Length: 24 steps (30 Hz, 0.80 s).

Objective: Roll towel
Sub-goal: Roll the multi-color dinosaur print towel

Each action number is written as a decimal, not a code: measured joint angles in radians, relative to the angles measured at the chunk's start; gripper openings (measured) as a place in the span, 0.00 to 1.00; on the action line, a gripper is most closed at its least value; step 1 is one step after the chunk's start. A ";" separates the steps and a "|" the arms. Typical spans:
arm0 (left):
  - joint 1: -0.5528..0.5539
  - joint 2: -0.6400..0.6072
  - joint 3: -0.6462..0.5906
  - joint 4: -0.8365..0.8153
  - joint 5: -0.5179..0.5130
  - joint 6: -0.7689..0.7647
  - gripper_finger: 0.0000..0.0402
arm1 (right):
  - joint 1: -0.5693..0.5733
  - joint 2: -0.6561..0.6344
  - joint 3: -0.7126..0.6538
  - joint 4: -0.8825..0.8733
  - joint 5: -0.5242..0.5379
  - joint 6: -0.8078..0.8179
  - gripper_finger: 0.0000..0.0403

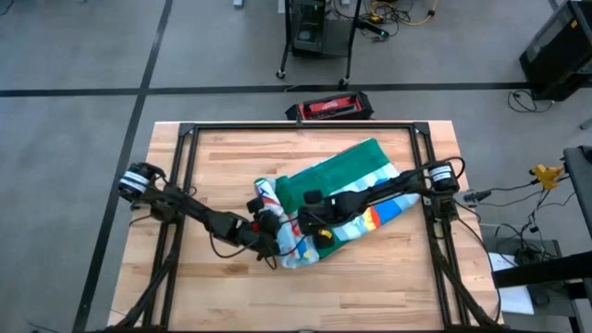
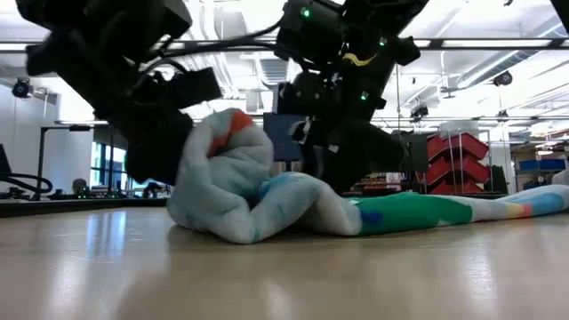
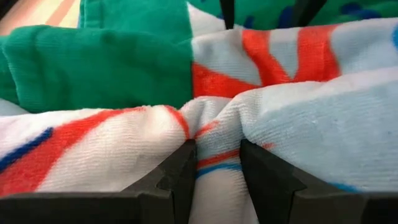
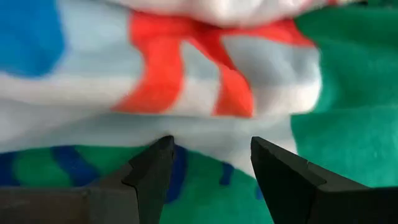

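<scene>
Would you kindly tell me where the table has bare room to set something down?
Bare wood lies along the far edge of the table beyond the towel, and across the near side. The middle is crowded: the left gripper pinches the towel, the right gripper close beside it.

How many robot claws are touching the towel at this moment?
1 surely. The left claw pinches a fold of the towel at its rolled end. The right claw is open just over the cloth beside it; contact cannot be told.

A bunched pale towel (image 2: 240, 191) is seen lying on a wooden table (image 2: 284, 276), trailing green rightward, with two dark arms lowered over it.
</scene>
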 joint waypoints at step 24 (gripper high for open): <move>-0.313 -0.103 -0.008 -0.386 -0.008 -0.380 0.29 | 0.118 0.120 0.197 -0.162 -0.007 0.151 0.51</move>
